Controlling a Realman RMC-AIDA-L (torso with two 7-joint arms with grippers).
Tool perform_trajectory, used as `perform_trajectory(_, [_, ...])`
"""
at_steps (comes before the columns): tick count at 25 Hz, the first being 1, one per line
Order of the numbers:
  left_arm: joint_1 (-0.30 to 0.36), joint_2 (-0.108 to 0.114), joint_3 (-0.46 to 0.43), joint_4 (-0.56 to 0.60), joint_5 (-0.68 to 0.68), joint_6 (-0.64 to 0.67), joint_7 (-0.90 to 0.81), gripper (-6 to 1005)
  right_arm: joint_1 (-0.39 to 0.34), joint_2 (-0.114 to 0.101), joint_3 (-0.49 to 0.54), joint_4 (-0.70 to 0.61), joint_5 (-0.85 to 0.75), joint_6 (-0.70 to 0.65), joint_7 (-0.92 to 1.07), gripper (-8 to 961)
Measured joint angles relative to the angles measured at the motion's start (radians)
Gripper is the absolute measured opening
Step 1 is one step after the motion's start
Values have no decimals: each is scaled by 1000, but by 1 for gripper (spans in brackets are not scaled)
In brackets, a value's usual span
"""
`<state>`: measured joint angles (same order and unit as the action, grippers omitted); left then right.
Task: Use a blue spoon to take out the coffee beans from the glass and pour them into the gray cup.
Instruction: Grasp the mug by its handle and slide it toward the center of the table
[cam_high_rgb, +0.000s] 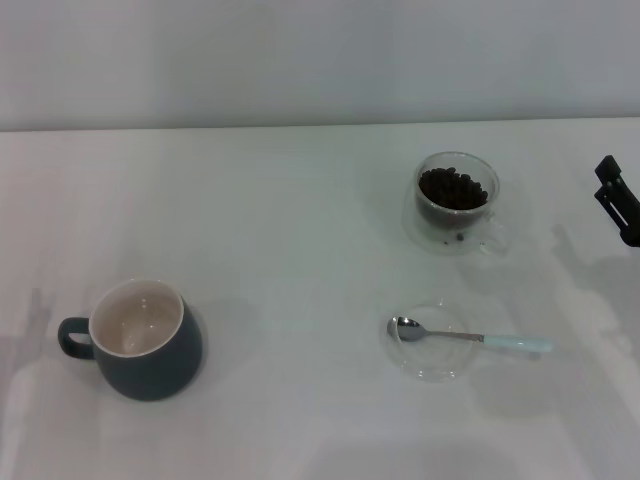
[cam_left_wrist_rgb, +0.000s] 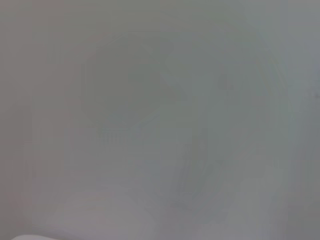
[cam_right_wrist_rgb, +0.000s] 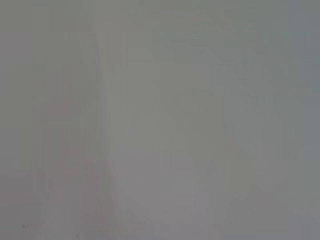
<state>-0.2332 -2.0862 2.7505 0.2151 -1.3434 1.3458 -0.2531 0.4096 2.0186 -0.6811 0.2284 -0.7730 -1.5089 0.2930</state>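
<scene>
Head view: right end effector just enters at surface's right edge, well apart from everything; cannot tell whether fingers are apart or together. Left end effector not visible. Step in hand, judged: fetch blue spoon. Grip pale handle end, which overhangs saucer; lift level, shiny metal bowl up. Glass, clear, rounded, double-walled, holds dark coffee beans toward right-far side. Gray cup, matte ceramic, white inside, near left-front corner.

Left wrist view: blank grey blur.

Right wrist view: same, nothing legible.
</scene>
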Motion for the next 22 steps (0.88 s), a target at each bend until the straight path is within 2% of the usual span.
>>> perform_trajectory(22, [0,-2,0,1,1,1,0,789,-3,2,-6,-3,0,-4,0,863])
